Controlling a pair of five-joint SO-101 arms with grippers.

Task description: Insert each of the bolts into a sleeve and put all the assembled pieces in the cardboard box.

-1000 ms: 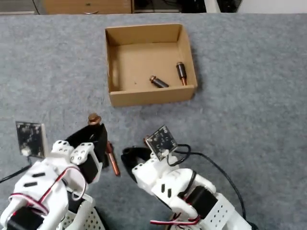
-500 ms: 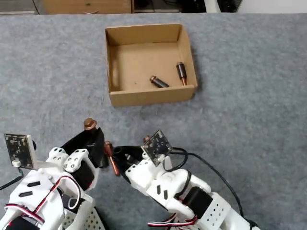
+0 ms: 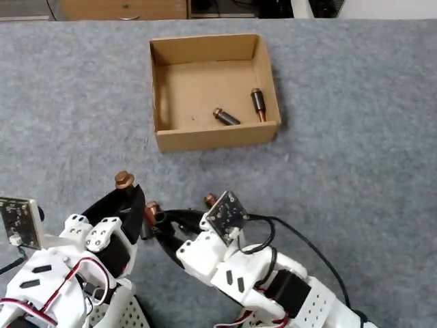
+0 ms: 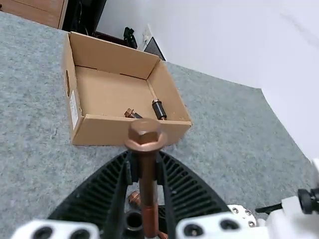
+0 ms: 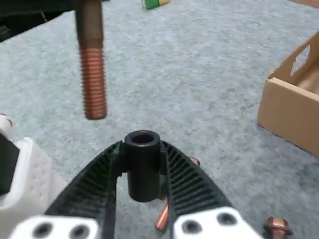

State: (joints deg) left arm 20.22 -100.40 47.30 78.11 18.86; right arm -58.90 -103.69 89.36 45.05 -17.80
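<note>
A copper hex-head bolt (image 4: pixel 144 135) stands upright, head up, clamped in the left gripper (image 4: pixel 145 157) at the near left. Its threaded tip hangs clear of the black cylindrical sleeve (image 5: pixel 143 169) (bore facing up), which is gripped by the right gripper (image 5: pixel 143 149) just to its right. Two loose copper bolts (image 5: pixel 162 217) lie flat beneath them. Farther off, the open brown cardboard box (image 3: pixel 212 140) holds two assembled pieces (image 3: pixel 225 117), lying apart.

Grey, carpet-like fabric is covering the tabletop (image 3: pixel 355 102). A wooden cabinet (image 3: pixel 123 8) is standing past its far edge. A white wall (image 4: pixel 209 30) is rising behind, with dark items (image 4: pixel 84 15) sitting at its foot.
</note>
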